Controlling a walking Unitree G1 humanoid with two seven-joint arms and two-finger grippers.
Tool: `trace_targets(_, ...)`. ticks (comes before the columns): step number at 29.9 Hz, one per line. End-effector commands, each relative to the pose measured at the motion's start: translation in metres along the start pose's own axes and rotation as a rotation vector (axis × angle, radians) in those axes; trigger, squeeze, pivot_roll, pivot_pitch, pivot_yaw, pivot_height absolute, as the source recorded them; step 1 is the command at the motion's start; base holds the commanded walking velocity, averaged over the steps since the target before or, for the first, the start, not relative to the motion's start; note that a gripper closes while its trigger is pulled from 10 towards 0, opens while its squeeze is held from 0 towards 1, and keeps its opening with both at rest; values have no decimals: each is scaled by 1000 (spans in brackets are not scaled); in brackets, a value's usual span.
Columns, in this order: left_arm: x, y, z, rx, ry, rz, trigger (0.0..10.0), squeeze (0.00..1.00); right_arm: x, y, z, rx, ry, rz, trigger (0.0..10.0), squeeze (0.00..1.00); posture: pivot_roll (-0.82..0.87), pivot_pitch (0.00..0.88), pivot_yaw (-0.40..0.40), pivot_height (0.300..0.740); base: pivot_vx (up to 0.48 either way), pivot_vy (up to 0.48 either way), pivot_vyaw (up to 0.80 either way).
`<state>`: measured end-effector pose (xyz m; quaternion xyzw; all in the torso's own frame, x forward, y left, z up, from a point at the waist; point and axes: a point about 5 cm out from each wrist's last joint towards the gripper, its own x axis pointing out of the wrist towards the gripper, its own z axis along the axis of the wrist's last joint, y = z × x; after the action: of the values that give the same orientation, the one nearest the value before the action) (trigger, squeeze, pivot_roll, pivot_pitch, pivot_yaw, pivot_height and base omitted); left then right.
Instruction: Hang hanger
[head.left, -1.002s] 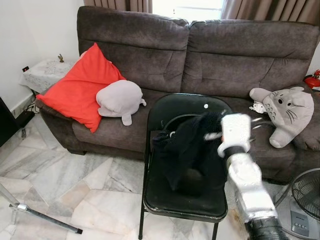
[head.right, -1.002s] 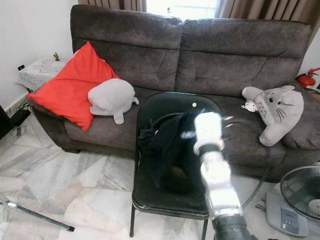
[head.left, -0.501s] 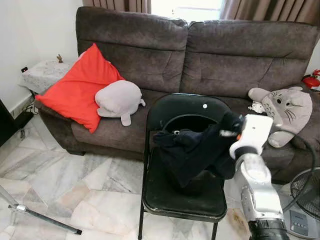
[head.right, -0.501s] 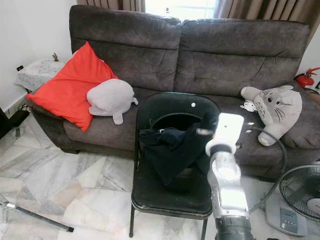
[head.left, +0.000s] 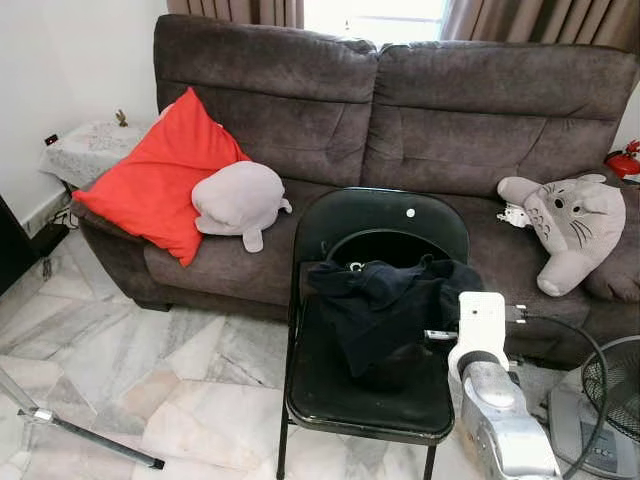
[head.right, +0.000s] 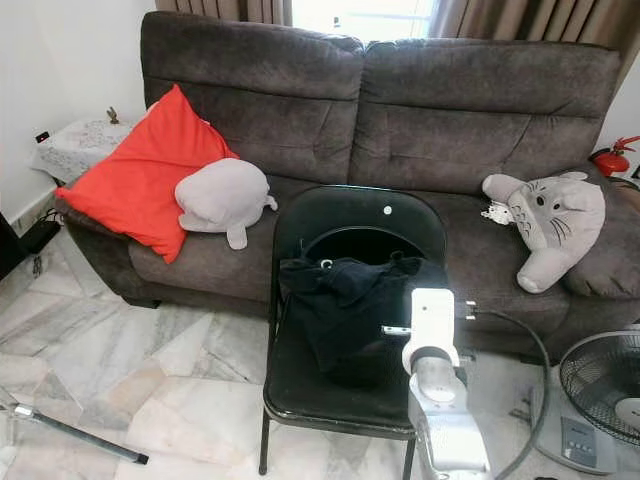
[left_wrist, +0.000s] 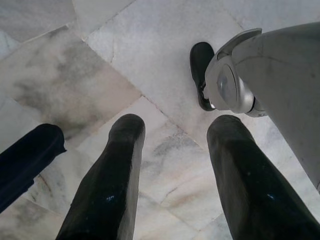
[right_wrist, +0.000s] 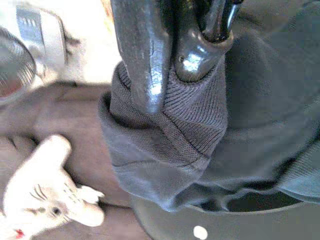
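A dark knitted garment (head.left: 385, 305) lies draped over the seat and backrest of a black folding chair (head.left: 400, 215) in front of the sofa. A small pale hook-like piece (head.left: 354, 267) shows at its collar; the hanger itself is hidden in the cloth. My right gripper (right_wrist: 172, 65) is shut on the garment's ribbed edge (right_wrist: 170, 125), at the chair's right side, low over the seat (head.left: 438, 335). My left gripper (left_wrist: 172, 150) hangs idle above the marble floor, its fingers (left_wrist: 112, 185) apart and nothing between them.
A grey sofa (head.left: 400, 110) carries a red cushion (head.left: 160, 175), a grey plush (head.left: 240, 197) and a cat plush (head.left: 575, 222). A fan (head.left: 605, 400) with its cable stands at the right. A metal pole (head.left: 85, 437) lies on the floor at the left.
My right arm has drawn back towards me and dropped lower, still holding the garment. The cloth, bunched up before, now lies spread across the chair.
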<state>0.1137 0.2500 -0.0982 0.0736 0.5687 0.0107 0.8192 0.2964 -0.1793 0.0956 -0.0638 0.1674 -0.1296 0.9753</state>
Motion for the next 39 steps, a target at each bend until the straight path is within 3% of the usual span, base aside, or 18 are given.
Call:
trace_targets(1,-1,2,-3,3,14,4,10000,0,-5,-4,-2,15,18,-32,10000,0,48,0,-2,740,0,0,0)
trace_targets(5,-1,2,-3,5,13,4,10000,0,-7,-3,-5,24,31,-27,10000,0,44,0,0,740,0,0,0)
trace_targets(6,-1,2,-3,5,13,4,10000,0,-7,-5,-4,33,28,-40,10000,706,44,0,-2,740,0,0,0)
trace_targets(9,0,1,-3,4,12,3,10000,0,-6,-7,-3,35,25,-57,10000,1000,46,0,-5,740,0,0,0)
trace_targets(11,0,1,-3,2,11,4,10000,0,-5,-7,-3,30,25,-63,10000,929,50,0,-9,740,0,0,0)
trace_targets(12,0,1,-3,1,10,4,10000,0,-6,-7,-3,29,26,-67,10000,286,51,0,-10,740,0,0,0)
trace_targets(13,0,1,-3,0,10,4,10000,0,-6,-7,-4,31,27,-73,10000,0,52,0,-11,740,0,0,0)
trace_targets(19,0,1,-3,-2,11,2,10000,0,-7,-9,-11,32,42,-91,10000,0,51,0,-11,740,0,0,0)
trace_targets(20,0,1,-3,-1,11,2,10000,0,-7,-11,-12,32,45,-98,10000,671,51,0,-11,740,0,0,0)
trace_targets(21,0,1,-3,-1,12,2,10000,0,-8,-13,-14,32,51,-112,10000,1000,49,0,-11,740,0,0,0)
trace_targets(24,0,1,-3,0,12,2,10000,0,-8,-19,-18,10,63,-157,10000,1000,49,0,-11,740,0,0,0)
trace_targets(25,0,1,-3,0,12,1,10000,0,-8,-22,-19,-8,70,-181,10000,878,48,0,-12,740,0,0,0)
trace_targets(26,0,1,-3,0,12,1,10000,0,-8,-23,-20,-11,72,-186,10000,125,48,0,-12,740,0,0,0)
trace_targets(28,0,1,-3,1,13,0,10000,0,-7,-27,-21,-56,74,-208,10000,0,48,0,-12,740,0,0,0)
trace_targets(36,0,0,-3,2,13,-1,10000,0,-4,-31,-25,-150,62,-230,10000,0,50,0,-13,740,0,0,0)
trace_targets(37,0,0,-3,3,14,-1,10000,0,-4,-32,-26,-153,61,-232,10000,796,50,0,-13,740,0,0,0)
trace_targets(38,0,0,-3,4,14,-1,10000,0,-3,-33,-27,-159,62,-232,10000,1000,50,0,-13,740,0,0,0)
trace_targets(39,0,0,-3,4,14,-2,10000,0,-2,-32,-29,-180,68,-219,10000,1000,50,0,-13,740,0,0,0)
